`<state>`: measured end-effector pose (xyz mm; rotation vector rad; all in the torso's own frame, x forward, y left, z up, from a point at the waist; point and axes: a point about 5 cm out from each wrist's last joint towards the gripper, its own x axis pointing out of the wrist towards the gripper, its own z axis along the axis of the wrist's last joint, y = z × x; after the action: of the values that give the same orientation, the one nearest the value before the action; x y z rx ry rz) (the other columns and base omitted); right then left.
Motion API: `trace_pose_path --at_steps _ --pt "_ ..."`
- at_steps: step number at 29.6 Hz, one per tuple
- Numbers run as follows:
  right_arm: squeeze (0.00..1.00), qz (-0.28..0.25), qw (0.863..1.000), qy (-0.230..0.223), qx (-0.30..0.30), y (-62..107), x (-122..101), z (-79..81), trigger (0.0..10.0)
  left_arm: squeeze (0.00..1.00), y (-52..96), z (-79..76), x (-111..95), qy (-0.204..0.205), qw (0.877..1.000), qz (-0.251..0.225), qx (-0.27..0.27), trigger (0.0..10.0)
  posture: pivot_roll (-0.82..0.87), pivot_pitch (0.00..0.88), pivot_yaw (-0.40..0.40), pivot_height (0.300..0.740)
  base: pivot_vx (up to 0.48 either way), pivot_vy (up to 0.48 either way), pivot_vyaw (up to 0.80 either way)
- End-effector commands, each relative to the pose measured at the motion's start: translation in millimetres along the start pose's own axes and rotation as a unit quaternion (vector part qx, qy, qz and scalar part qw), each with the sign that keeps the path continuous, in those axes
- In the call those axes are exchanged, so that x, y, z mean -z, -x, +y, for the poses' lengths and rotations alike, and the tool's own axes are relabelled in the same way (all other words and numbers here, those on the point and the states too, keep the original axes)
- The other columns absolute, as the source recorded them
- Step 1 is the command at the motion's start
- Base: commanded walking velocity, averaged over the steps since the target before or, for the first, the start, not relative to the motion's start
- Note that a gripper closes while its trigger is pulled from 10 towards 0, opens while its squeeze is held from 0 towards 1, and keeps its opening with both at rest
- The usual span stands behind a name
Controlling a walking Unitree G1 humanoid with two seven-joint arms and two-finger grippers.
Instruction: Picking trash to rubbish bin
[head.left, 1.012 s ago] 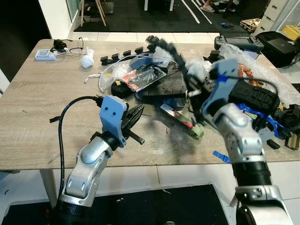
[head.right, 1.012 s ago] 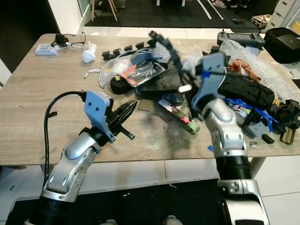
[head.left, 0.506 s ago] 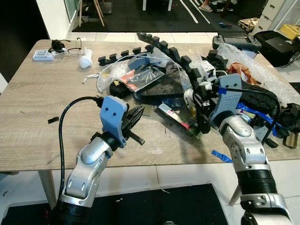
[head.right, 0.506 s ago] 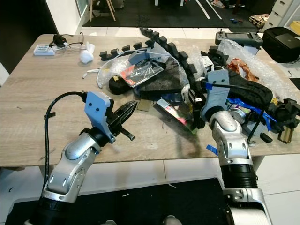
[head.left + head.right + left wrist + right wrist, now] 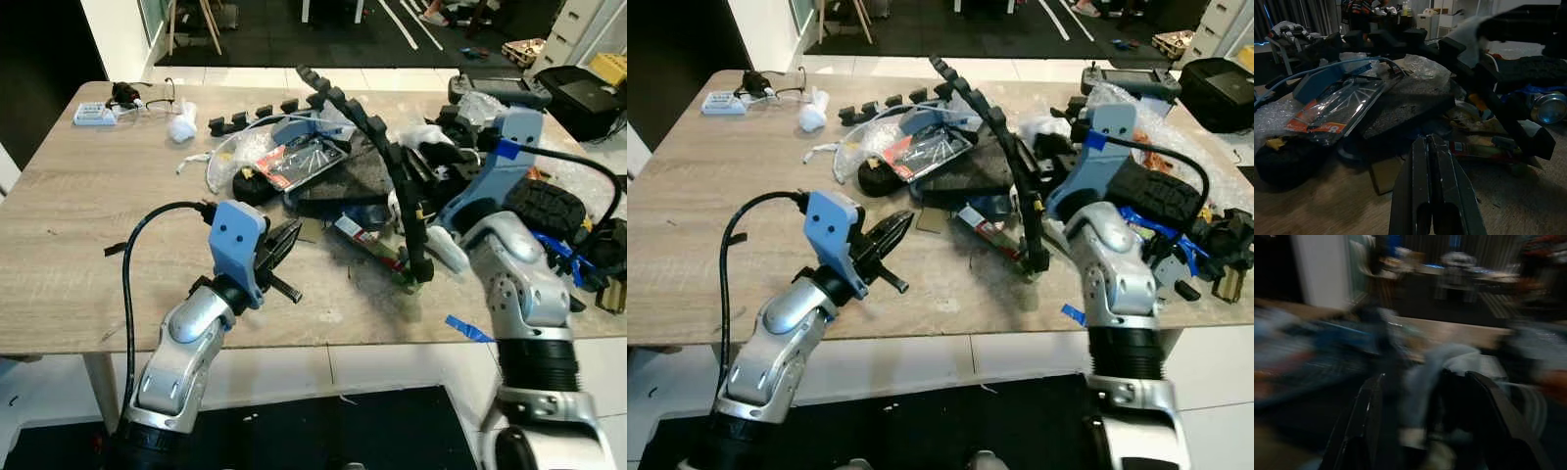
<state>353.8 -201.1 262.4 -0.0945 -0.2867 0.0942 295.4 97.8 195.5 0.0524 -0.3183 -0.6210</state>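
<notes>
Our right end effector [image 5: 423, 191] has its fingers around a whitish item above the cluttered wooden desk [image 5: 88, 225]; a long black notched foam strip is arching from the far clutter toward us. Our left end effector [image 5: 286, 240], fingers pressed together, is hovering over bare desk.

Looks like a workshop or a robot lab, not a cosy home. Big wooden table [image 5: 88, 245] piled with junk: bubble wrap [image 5: 549, 162], a black foam slab [image 5: 343, 181], a long notched black foam strip [image 5: 377, 147], a rubber tyre [image 5: 558, 206], bits of blue tape [image 5: 468, 328]. Glasses [image 5: 157, 96] and a small box [image 5: 95, 115] at the far corner. Remote controller [image 5: 495, 90] on the far edge. White tiled floor [image 5: 294, 73] beyond, then a dark floor with white lines [image 5: 411, 24].
</notes>
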Motion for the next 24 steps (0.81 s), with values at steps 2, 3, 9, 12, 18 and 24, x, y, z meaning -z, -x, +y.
trace_pose_path --at_steps 2,3,9,12,18,24 --pt "0.00 0.026 0.997 0.025 0.069 4.9 13.1 -21.8 10.0 0.00 1.8 -3.7 4.8 -0.002 1.000 0.007 0.009 10.0 -0.01 0.151 -0.033 0.740 0.000 0.000 0.00" --pt "0.00 0.027 0.993 -0.006 0.111 6.8 14.3 -34.8 10.0 0.00 1.4 -4.0 4.7 -0.002 1.000 0.007 0.009 10.0 -0.01 0.151 -0.033 0.740 0.000 0.000 0.00" --pt "0.00 0.081 0.978 0.120 0.150 14.2 17.7 -66.4 10.0 0.00 1.3 -4.4 4.6 -0.002 1.000 0.007 0.010 10.0 -0.01 0.147 -0.032 0.740 0.000 0.000 0.00" --pt "0.00 0.114 0.966 0.181 0.146 18.1 25.5 -76.0 10.0 0.00 1.6 -4.1 5.0 -0.004 1.000 0.008 0.010 10.0 -0.01 0.147 -0.032 0.740 0.000 0.000 0.00" --pt "0.00 0.090 0.986 -0.007 0.141 13.2 23.1 -74.3 10.0 0.00 1.7 -2.3 5.4 -0.007 1.000 0.009 0.007 10.0 -0.01 0.151 -0.026 0.740 0.000 0.000 0.00" --pt "0.00 0.032 0.998 -0.001 0.047 2.3 9.8 -48.0 10.0 0.00 1.2 -0.6 5.4 -0.008 1.000 0.009 0.003 10.0 -0.01 0.159 -0.024 0.740 0.000 0.000 0.00"
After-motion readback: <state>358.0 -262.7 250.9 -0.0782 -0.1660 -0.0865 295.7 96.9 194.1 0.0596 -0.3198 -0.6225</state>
